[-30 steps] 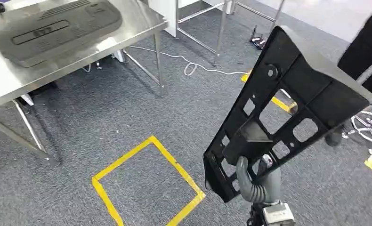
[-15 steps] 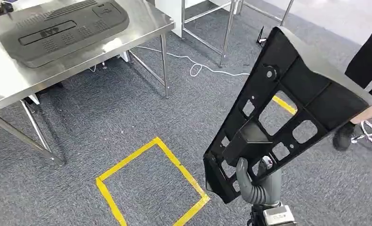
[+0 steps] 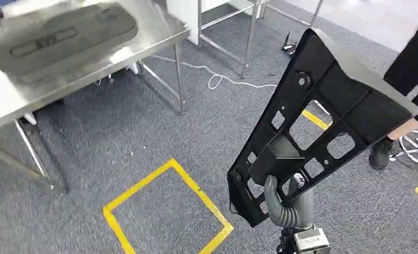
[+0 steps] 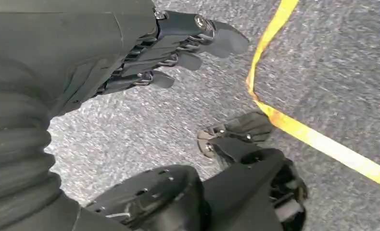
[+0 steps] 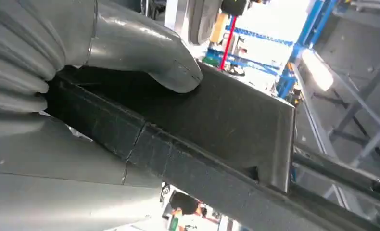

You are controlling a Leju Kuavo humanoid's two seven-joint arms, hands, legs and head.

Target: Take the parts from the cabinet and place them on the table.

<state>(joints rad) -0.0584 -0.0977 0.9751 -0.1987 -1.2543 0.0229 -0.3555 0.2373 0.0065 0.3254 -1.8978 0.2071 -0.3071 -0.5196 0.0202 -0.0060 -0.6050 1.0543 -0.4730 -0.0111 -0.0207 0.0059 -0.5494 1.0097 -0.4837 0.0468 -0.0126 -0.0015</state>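
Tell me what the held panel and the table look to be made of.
Panel: likely moulded plastic, matte black; ribs, cut-out windows and thin walls suggest it. Table: looks like stainless steel, brushed and shiny; it reflects light and stands on slim metal legs.

Materials as I see them from my station:

- Black panel (image 3: 323, 121): moulded plastic, matt, ribbed with cut-outs; a paler grey edge along its top.
- Right hand (image 3: 289, 203): grey rubbery ribbed cover, smooth thumb with a slight sheen.
- Left hand (image 4: 130, 53): dark fingers (image 4: 217, 38) with small metal pins, matt.
- Bench (image 3: 154, 32): brushed stainless steel, reflective, on bare metal legs.
- Grey part (image 3: 58, 37) on the bench: matt textured plastic.
- Floor (image 3: 133, 132): rough grey carpet, short pile.
- Yellow tape (image 3: 196, 188): smooth, slightly scuffed.
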